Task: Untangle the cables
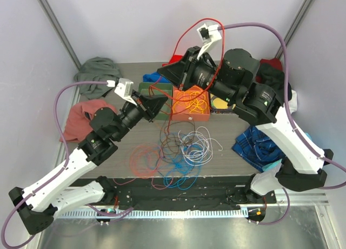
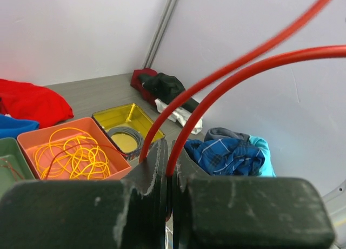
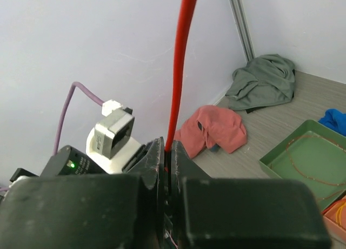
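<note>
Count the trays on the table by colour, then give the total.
Green tray: 1
Orange tray: 1
Yellow tray: 1
Total: 3

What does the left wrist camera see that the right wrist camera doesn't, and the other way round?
Only the left wrist view shows the yellow tray and the blue checked cloth. Only the right wrist view shows the grey-green cloth, the pink cloth and the other arm's white camera block. Both show a red cable pinched in that arm's own shut tool: the left tool and the right tool.
</note>
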### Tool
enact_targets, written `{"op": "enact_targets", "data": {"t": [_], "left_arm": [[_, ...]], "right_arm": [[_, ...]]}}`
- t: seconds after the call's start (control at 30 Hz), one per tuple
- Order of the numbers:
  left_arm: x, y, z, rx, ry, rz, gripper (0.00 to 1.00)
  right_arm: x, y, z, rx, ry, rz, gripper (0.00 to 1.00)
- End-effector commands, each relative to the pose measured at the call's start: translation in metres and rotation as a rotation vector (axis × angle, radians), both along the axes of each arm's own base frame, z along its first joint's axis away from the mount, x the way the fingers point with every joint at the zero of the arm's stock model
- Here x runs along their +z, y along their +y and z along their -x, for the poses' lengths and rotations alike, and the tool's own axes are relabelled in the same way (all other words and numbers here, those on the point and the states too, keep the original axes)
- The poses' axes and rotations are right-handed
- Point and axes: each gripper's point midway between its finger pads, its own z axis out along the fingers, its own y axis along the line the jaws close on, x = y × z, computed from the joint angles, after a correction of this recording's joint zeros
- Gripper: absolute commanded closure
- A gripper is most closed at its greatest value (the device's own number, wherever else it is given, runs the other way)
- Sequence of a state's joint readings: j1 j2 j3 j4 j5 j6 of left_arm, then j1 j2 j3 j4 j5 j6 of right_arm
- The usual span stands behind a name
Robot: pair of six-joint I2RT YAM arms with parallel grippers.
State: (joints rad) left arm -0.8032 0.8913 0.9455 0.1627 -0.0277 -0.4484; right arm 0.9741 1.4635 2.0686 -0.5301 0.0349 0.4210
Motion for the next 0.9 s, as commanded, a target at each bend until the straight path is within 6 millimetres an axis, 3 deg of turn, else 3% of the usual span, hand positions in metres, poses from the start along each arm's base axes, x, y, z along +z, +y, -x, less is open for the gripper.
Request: {"op": "enact_targets", "data": {"t": [0.0, 0.1, 0.3, 0.33, 0.4, 0.5, 0.63, 0.73, 0.87], "left_arm": [[0.022, 0.022, -0.002, 0.096, -0.007, 0.078, 1.0], [0.031, 0.036, -0.004, 0.155, 0.012, 0.111, 1.0], [0.062, 0.055, 0.003, 0.193, -0.015, 0.215, 0.96], [0.064, 0.056, 0.004, 0.191, -0.007, 0.216, 0.88], [0.073, 0.057, 0.007, 0.181, -0.002, 0.238, 0.87], [0.078, 0.055, 0.009, 0.163, 0.003, 0.239, 0.73], [0.08, 0.054, 0.012, 0.147, -0.005, 0.226, 0.4], [0.079, 0.053, 0.013, 0.142, -0.008, 0.215, 0.26], [0.072, 0.044, 0.013, 0.11, -0.008, 0.198, 0.17]], "right_arm": [[0.006, -0.018, 0.007, -0.023, -0.029, -0.046, 0.99], [-0.004, -0.021, 0.006, -0.039, -0.022, -0.038, 0.99], [0.026, -0.032, 0.014, -0.039, -0.052, -0.112, 0.99], [0.029, -0.032, 0.014, -0.039, -0.055, -0.118, 0.99], [0.036, -0.034, 0.014, -0.043, -0.059, -0.13, 0.99], [0.04, -0.034, 0.014, -0.044, -0.06, -0.137, 0.99], [0.041, -0.034, 0.013, -0.049, -0.057, -0.132, 0.99], [0.043, -0.035, 0.014, -0.048, -0.06, -0.133, 0.99], [0.047, -0.034, 0.016, -0.036, -0.065, -0.137, 0.99]]}}
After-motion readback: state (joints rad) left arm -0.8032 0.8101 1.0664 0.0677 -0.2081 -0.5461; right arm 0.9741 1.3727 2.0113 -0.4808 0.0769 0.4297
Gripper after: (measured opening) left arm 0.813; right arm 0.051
